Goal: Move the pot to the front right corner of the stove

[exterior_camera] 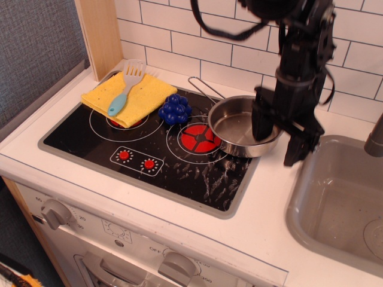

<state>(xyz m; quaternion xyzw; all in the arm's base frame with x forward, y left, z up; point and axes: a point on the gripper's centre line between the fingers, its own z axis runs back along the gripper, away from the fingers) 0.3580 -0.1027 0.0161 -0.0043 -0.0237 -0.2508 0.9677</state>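
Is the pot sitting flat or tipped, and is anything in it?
Flat and empty. The pot rests level on the stove's right edge, bare shiny bottom showing. The open gripper straddles its right rim without lifting it.

Right side of the pot [234, 128] behind the gripper [279, 133].

Stove [179, 173]: pot [236, 128] on its right edge, wire handle toward the tiles. Blue grapes [175, 109], yellow cloth [140, 95] with spatula [124, 89]. My gripper [278, 139]: open, beside the pot.
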